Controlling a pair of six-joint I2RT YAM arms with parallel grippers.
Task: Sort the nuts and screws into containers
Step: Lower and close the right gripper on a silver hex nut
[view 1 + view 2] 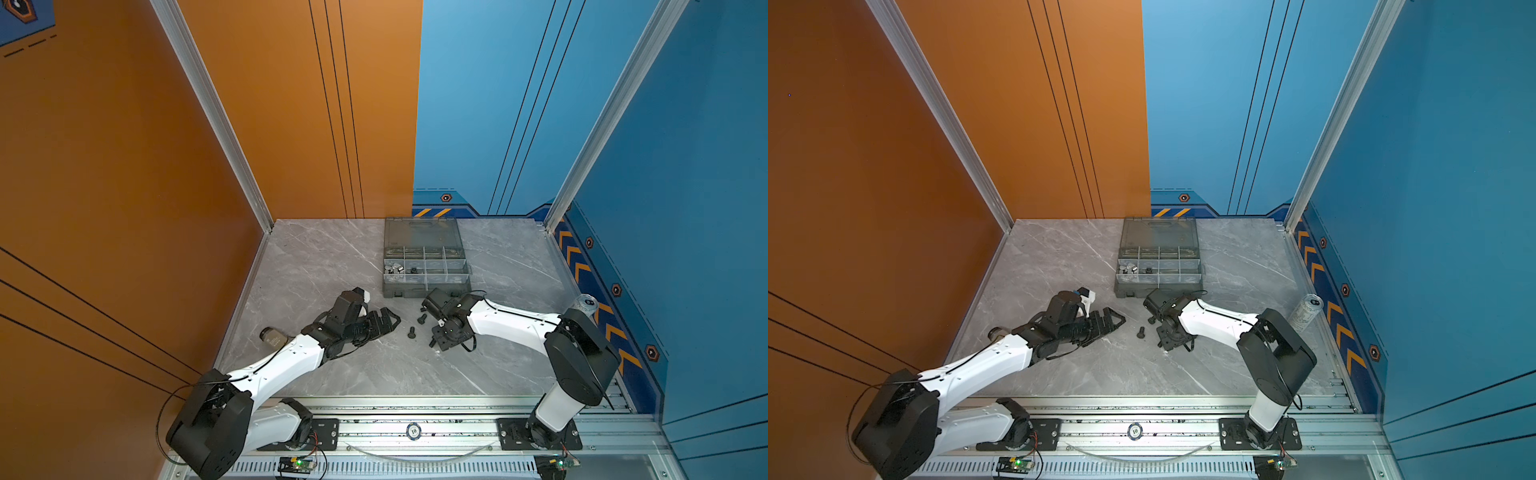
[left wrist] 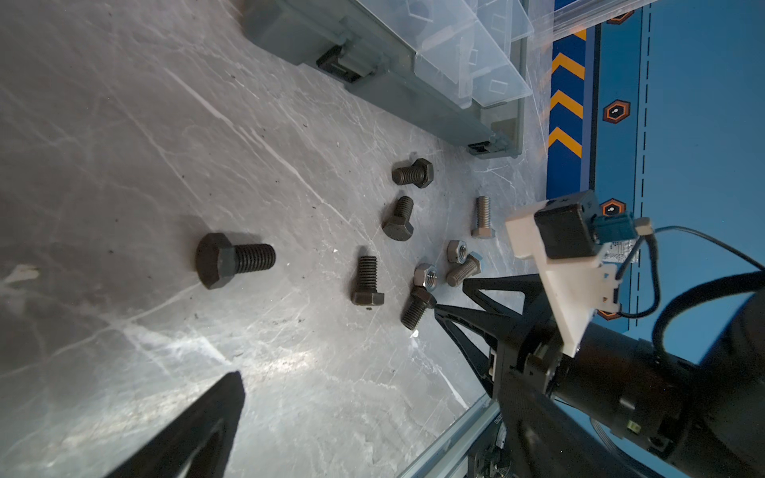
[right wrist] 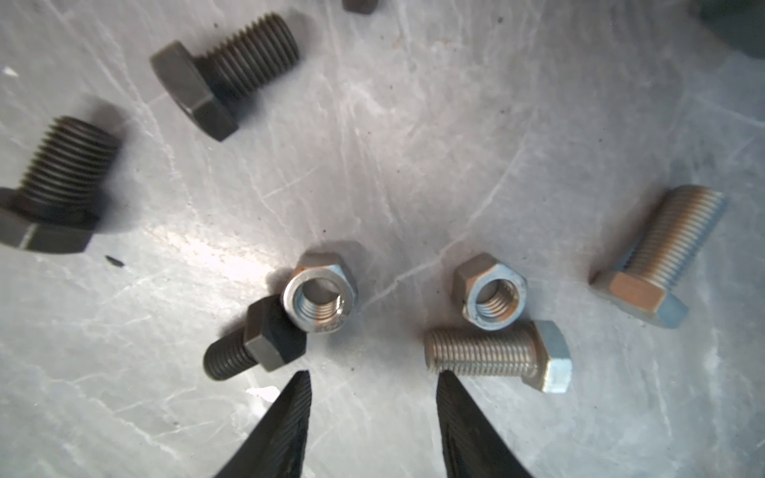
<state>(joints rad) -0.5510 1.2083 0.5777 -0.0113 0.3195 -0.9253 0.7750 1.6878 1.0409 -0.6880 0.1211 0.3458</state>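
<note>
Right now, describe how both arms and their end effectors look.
The left arm and right arm have white shells, black joints and thin black cables. The left end effector and right end effector have black, pointed, triangular fingers; a white bracket holds the right wrist camera.

A shiny drink can (image 1: pixel 1306 312) stands near the right edge of the grey bench (image 1: pixel 316 257), a small brownish tube-shaped thing (image 1: pixel 273 337) lies near its left edge, and a round chip (image 1: pixel 413 431) sits on the metal rail (image 1: pixel 457 428) in front.
</note>
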